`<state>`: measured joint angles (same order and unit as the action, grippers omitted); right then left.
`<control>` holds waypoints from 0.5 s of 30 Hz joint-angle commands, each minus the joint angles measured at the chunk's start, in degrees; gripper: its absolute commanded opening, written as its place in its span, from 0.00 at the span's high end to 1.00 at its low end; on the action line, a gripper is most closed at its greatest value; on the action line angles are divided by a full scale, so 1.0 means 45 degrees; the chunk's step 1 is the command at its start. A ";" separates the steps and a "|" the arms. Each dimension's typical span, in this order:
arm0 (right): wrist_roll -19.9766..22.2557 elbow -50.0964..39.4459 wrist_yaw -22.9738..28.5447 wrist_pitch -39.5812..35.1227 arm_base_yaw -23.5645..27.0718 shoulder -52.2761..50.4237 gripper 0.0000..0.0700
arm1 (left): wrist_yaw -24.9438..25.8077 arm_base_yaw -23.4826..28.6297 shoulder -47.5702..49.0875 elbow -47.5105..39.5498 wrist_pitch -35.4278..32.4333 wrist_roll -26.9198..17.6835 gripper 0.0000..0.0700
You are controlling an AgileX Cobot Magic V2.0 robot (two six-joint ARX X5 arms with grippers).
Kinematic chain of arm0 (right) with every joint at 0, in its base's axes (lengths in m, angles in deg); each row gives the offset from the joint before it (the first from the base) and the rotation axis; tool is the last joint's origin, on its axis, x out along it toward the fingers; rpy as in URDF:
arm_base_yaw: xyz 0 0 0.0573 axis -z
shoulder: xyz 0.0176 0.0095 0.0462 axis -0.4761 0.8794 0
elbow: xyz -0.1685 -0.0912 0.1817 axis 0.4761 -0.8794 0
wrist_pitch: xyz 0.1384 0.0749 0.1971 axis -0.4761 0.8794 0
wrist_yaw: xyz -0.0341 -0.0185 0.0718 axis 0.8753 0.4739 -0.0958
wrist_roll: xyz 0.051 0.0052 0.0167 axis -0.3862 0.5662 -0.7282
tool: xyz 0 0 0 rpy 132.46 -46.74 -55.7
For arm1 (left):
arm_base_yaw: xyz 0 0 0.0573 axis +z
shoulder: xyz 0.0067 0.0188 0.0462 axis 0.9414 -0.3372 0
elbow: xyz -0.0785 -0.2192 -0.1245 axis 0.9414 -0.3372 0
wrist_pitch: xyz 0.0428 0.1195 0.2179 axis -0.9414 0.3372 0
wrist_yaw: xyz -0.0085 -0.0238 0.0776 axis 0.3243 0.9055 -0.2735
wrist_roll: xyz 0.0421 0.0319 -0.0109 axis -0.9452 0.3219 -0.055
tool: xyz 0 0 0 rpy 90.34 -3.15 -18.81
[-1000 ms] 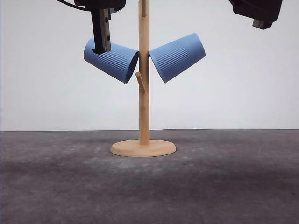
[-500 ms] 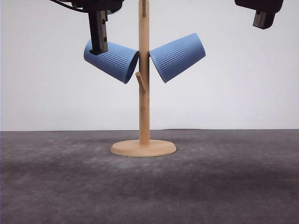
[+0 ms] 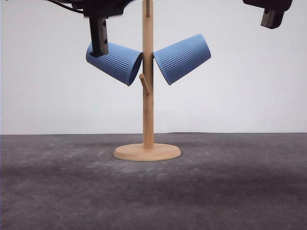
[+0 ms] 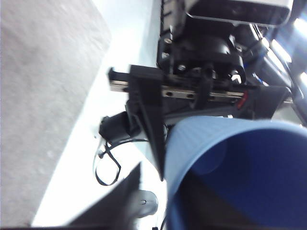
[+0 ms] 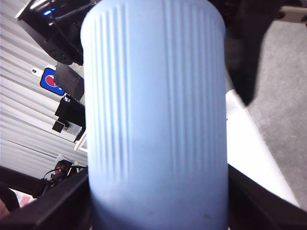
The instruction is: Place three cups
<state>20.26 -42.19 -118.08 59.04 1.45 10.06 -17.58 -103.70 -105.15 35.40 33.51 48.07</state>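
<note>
Two light-blue ribbed cups hang tilted on the wooden stand [image 3: 147, 115], mouths toward the post: the left cup [image 3: 117, 62] and the right cup [image 3: 182, 57]. One finger of my left gripper [image 3: 100, 50] hangs over the left cup's narrow end. In the left wrist view its finger [image 4: 115, 201] has white gap beside it and grips nothing. My right gripper [image 3: 269, 19] is cut off by the top right edge. In the right wrist view a third cup [image 5: 153, 110] sits between its fingers [image 5: 43, 201], smooth base end nearest. That cup's open mouth [image 4: 240, 163] faces the left wrist camera.
The stand's round base [image 3: 147, 152] rests on the dark grey table [image 3: 153, 196]. A short bare peg [image 3: 143, 84] juts forward below the two hung cups. A white wall closes the back.
My right gripper has risen and drifted right toward the top edge. The left gripper has shifted slightly left. Both hung cups have stayed still.
</note>
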 commanded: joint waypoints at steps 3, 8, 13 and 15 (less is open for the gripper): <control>0.0202 0.0083 -0.0489 -0.0092 0.0451 -0.0138 0.47 | 0.0249 0.0327 -0.0146 0.0126 0.0195 0.0007 0.51; 0.0200 0.0083 -0.1013 0.0208 0.1384 -0.0288 0.47 | 0.0452 0.1243 -0.0146 0.0126 0.1273 -0.0896 0.48; 0.0204 0.0083 -0.1085 0.0646 0.1962 -0.0293 0.47 | 0.0395 0.2695 -0.0141 0.0126 0.3842 -0.2957 0.47; 0.0202 0.0084 -0.1082 0.0646 0.1987 -0.0293 0.47 | 0.0134 0.3274 -0.0123 0.0126 0.4924 -0.3815 0.43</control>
<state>20.28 -42.19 -122.51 62.47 10.58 8.61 -16.79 -89.29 -105.13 35.40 54.11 37.11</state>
